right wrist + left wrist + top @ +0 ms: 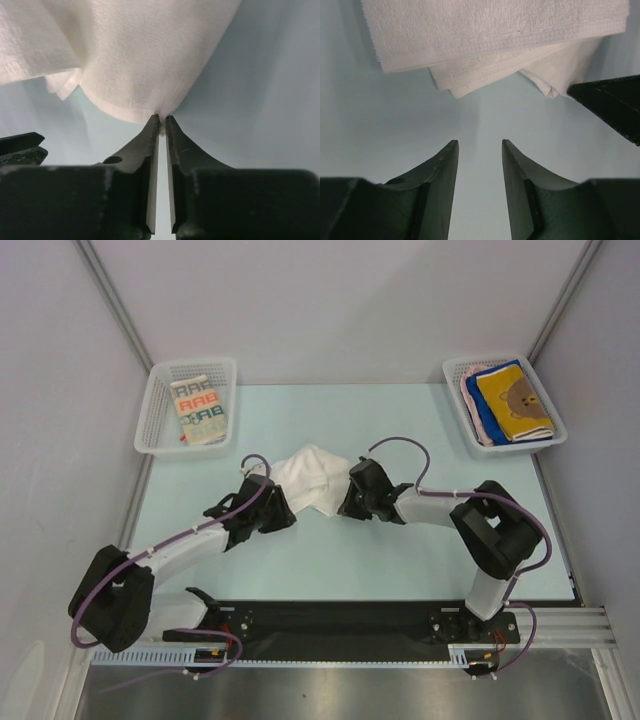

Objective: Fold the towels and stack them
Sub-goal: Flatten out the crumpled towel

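- The white towel [308,478] is sitting bunched up in the middle of the worktop [400,560], with its long side running roughly left to right across the top view, right between the two arms.
- The right gripper [163,118] is pinching the towel's lower right edge. Its jaws are nearly together, with a bit of hem caught at the very tips, and the cloth is fanning up and away from them.
- The left gripper [479,142] is holding nothing, with its jaws standing apart. It's hovering over bare worktop with the towel's layered corners just ahead of it, toward the top of its wrist view.
- My guess is the next move depends on the left side. That arm is the nearer one to the loose corner at the lower left, and it needs to go forward onto it before any spreading or folding can happen.
- The left basket [150,435] at upper left is holding the RABBIT towel [197,408], already folded.
- The right basket [553,436] at upper right is holding a stack, with the bear towel [512,400] on top, a blue towel [481,412] peeking out under it and a pink towel [470,380] at the edge.
- So the white one is looking like the only towel left to fold.
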Available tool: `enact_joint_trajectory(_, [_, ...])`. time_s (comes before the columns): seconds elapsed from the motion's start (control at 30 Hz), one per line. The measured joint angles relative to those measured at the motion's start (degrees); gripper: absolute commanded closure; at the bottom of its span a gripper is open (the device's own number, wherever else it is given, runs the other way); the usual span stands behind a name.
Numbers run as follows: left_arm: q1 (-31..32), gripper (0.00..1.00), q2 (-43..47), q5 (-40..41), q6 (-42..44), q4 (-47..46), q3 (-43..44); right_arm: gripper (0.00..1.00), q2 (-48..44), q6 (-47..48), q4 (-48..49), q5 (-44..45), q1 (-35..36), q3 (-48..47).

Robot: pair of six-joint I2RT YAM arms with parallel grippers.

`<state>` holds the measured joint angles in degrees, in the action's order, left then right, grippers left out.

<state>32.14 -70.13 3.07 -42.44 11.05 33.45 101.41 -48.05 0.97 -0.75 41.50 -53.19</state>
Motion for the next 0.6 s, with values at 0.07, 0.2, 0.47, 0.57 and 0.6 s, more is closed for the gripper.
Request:
enact_joint_trajectory(0.07, [0.4, 0.51, -1.4, 0.8, 0.4, -1.1, 0.0, 0.94, -1.2, -0.2, -1.3, 1.5, -0.2, 0.9])
enact_joint_trajectory(0.2, [1.7, 0.49, -5.2, 2.3, 1.2, -1.8, 0.0, 1.0, -6.3, 0.3, -4.9, 4.2, -0.9, 2.5])
enact_joint_trajectory(0.47, [2.8, 0.5, -10.3, 4.4, 3.1, -4.4, 1.5, 1.0, -14.6, 2.3, -9.5, 8.1, -2.4, 2.7])
enact_joint_trajectory(0.57, [4.3, 0.51, -10.9, 4.1, 3.7, -5.9, 1.6, 1.0, -17.7, 3.7, -11.9, 9.7, -2.1, 2.7])
enact_joint_trajectory(0.6, [5.1, 0.51, -10.9, 3.8, 3.9, -6.3, 1.7, 1.0, -18.5, 4.1, -12.8, 10.2, -1.9, 2.5])
